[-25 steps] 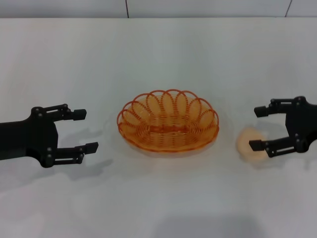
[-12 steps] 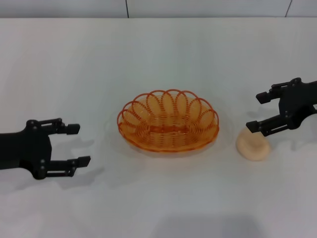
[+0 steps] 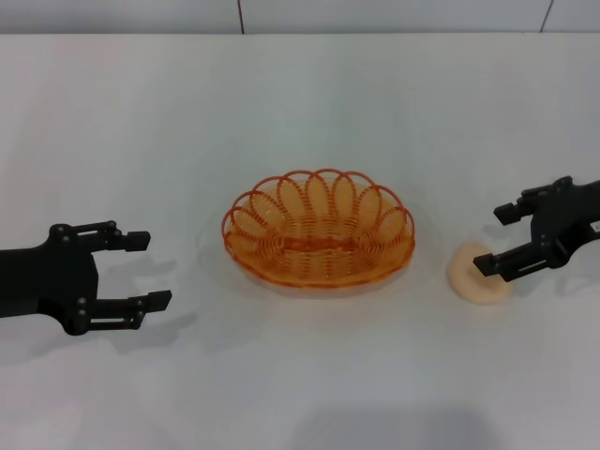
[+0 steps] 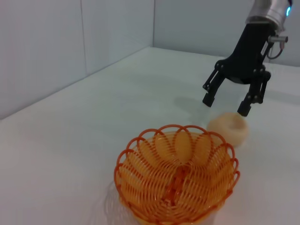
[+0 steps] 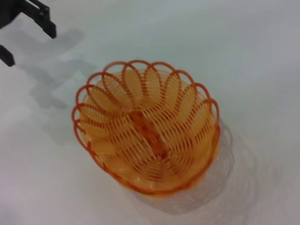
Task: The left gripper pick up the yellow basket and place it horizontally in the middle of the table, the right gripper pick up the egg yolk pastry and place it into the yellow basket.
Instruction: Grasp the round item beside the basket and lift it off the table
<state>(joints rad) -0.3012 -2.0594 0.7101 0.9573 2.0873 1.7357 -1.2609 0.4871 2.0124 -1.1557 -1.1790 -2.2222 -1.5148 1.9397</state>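
The yellow basket (image 3: pixel 318 228) lies lengthwise across the middle of the white table (image 3: pixel 300 103), empty; it also shows in the left wrist view (image 4: pixel 176 176) and the right wrist view (image 5: pixel 146 126). The egg yolk pastry (image 3: pixel 479 275) sits on the table to the basket's right, also seen in the left wrist view (image 4: pixel 228 128). My right gripper (image 3: pixel 498 239) is open just above and right of the pastry, its near finger over the pastry's edge, holding nothing. My left gripper (image 3: pixel 146 270) is open and empty, left of the basket, apart from it.
The table's far edge meets a grey wall (image 3: pixel 375 14). Bare tabletop lies in front of and behind the basket.
The left gripper drew back leftward from the basket and now holds still. The right gripper came down toward the pastry.
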